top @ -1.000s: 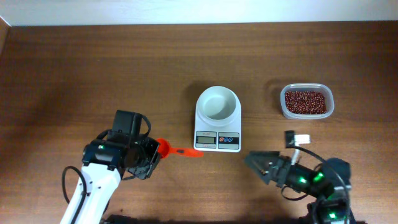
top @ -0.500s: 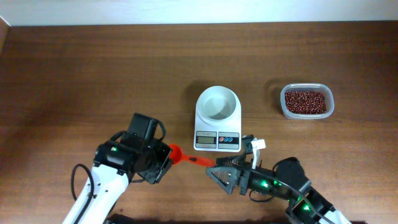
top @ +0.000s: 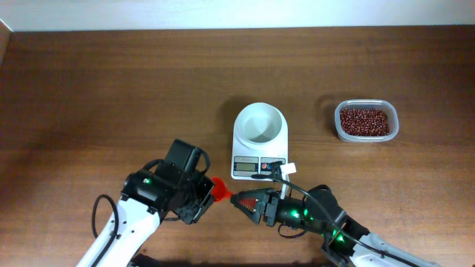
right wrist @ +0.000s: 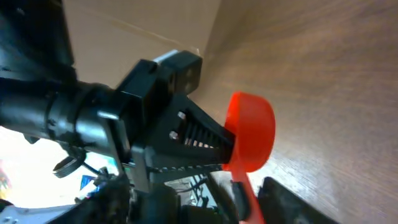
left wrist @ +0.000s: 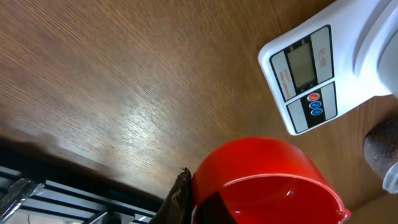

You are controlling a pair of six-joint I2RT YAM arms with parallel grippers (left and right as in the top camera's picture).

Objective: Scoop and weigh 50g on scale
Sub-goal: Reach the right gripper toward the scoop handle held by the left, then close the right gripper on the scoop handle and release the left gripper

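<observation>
The orange-red scoop (top: 220, 190) hangs well above the table, in front of the white scale (top: 259, 167). My left gripper (top: 207, 191) is shut on the scoop's cup (left wrist: 267, 183), with one dark finger (left wrist: 179, 198) pressed against the cup's side. In the right wrist view the scoop's handle (right wrist: 250, 200) runs down between the fingers of my right gripper (right wrist: 253, 183). These jaws stand open on either side of the handle, with a gap on one side. The scale's white bowl (top: 260, 122) looks empty. The red-brown beans (top: 364, 120) lie in the clear tub at the right.
The clear plastic tub (top: 338, 130) sits right of the scale, near the back of the wooden table. Both arms crowd the front middle, close under the scale's display (left wrist: 305, 62) and round buttons (left wrist: 315, 103).
My left arm has carried the scoop rightward toward the scale's front. The right arm swept in from the lower right to the scoop's handle, and its jaws have narrowed around it.
</observation>
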